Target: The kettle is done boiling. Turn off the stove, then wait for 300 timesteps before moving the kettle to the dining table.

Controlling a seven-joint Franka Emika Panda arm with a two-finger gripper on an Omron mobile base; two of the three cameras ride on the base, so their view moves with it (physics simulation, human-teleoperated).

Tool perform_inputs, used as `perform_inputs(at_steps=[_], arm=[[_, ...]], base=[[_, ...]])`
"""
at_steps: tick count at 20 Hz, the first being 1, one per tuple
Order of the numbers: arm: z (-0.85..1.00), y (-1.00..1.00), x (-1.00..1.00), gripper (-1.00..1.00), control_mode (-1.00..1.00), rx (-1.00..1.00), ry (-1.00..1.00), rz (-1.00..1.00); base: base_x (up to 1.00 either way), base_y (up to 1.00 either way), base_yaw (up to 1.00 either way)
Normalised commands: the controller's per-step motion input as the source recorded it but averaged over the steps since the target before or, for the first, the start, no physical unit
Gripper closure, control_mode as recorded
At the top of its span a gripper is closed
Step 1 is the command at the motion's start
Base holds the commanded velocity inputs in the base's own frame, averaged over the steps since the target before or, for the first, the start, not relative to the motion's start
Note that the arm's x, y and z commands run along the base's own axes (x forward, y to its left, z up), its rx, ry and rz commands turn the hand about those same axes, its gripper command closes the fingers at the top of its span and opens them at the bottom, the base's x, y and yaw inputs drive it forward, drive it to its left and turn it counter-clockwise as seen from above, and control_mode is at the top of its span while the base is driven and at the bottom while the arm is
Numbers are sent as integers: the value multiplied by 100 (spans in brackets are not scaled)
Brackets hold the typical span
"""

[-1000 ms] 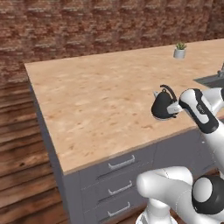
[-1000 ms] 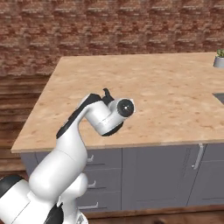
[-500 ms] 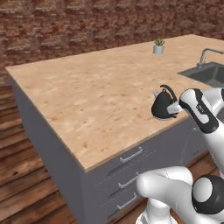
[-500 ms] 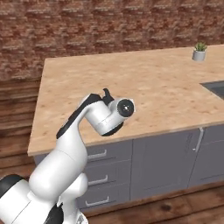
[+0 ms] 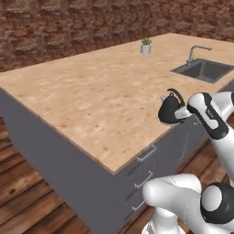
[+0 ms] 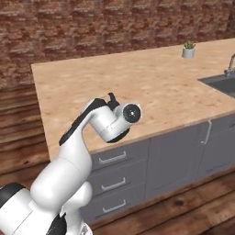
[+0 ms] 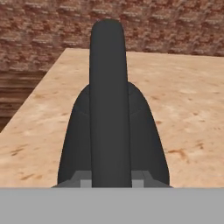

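With the pincer (image 5: 182, 112) pinching the kettle (image 5: 170, 111) by its handle, keep it level and turn right, away from the counter, to carry it to the dining table.

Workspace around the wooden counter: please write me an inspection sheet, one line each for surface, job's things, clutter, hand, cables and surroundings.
Surface: large light wood-grain kitchen counter top on a grey cabinet base with drawers.
Job's things: small dark rounded kettle with thick arched handle is held up in the air near the counter's front edge, not resting on the wood.
Clutter: small potted green plant in a white pot near the far edge; sunken grey sink with a metal tap at the right.
Hand: the robot's hand is shut on the kettle.
Cables: nothing seen.
Surroundings: red-brown brick wall behind; dark wooden plank floor.
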Motion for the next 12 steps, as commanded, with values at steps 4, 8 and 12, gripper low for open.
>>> perform_inputs(at_steps=[4,8,12], arm=[[0,0,0,100,100,0,0,0],[0,0,0,100,100,0,0,0],[0,0,0,100,100,0,0,0]], base=[[0,79,-34],[0,77,-33],[0,78,-34]])
